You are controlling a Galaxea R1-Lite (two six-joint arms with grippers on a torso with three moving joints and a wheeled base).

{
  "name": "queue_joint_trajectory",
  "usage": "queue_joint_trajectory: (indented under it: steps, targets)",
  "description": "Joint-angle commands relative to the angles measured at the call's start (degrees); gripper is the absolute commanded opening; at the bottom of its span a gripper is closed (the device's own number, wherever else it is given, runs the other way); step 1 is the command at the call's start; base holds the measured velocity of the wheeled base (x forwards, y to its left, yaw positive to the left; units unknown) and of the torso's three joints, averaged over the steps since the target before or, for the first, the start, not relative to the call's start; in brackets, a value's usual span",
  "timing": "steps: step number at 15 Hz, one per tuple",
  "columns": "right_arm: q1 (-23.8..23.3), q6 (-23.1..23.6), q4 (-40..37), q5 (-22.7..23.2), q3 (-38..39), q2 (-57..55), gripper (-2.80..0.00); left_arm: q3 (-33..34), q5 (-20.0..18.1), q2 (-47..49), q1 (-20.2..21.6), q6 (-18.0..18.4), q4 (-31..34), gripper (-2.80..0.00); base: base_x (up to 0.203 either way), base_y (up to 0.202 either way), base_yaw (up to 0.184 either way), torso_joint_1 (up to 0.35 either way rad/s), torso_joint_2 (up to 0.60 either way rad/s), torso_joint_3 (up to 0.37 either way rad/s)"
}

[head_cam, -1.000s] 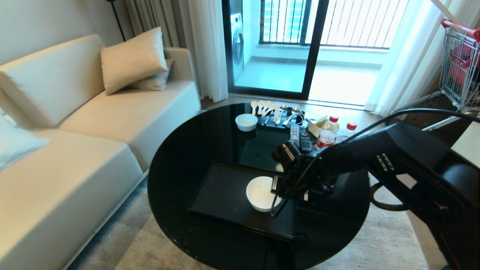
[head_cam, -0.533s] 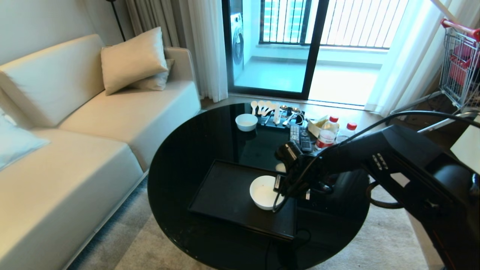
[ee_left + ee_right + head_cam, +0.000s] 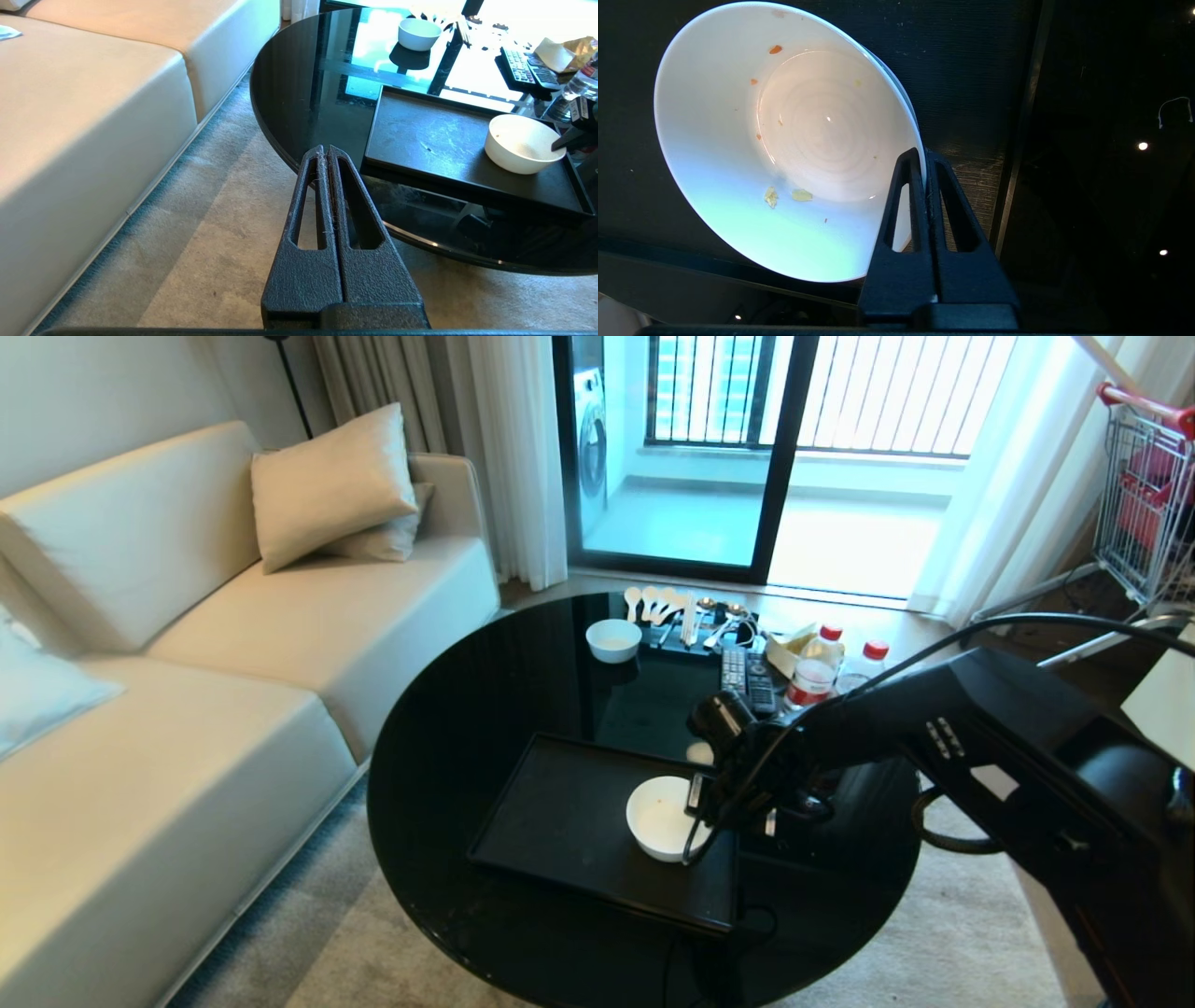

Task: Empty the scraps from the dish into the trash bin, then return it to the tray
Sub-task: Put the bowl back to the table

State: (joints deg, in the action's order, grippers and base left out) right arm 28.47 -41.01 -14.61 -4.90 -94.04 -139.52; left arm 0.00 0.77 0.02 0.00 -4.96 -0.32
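Right gripper [image 3: 695, 795] at centre-right of head view, fingers pressed together on the rim of the dish [image 3: 661, 818], clamped on its wall. Dish sits on the tray [image 3: 560, 821], at tray's right end, lower centre of frame; whether it's fully resting or slightly tilted, can't tell. Inside dish only a few scraps [image 3: 789, 195]: tiny orange & pale yellow bits stuck to the wall. Tray lies on round black glass bench [image 3: 448, 737]. Smaller white bowl [image 3: 613, 639] at bench's far edge, upper centre, w/ spoons, remotes, bottles beside it. Left gripper [image 3: 327, 154] fingers together, empty, over carpet near bench edge. Sofa at left.
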Motion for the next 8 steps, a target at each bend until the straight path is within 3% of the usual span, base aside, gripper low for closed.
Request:
queue_joint_trajectory:
  steps: [1, 8]
  targets:
    - [0.1, -0.2, 0.0, 0.0, 0.1, 0.9, 0.00, 0.0, 0.0, 0.0, 0.0, 0.0, 0.0, -2.80, 0.000, 0.000, 0.000, 0.000, 0.00, 0.000]
    - [0.1, -0.2, 0.5, -4.2, 0.2, 3.1, 0.00, 0.0, 0.0, 0.0, 0.0, 0.0, 0.0, -2.80, 0.000, 0.000, 0.000, 0.000, 0.00, 0.000]
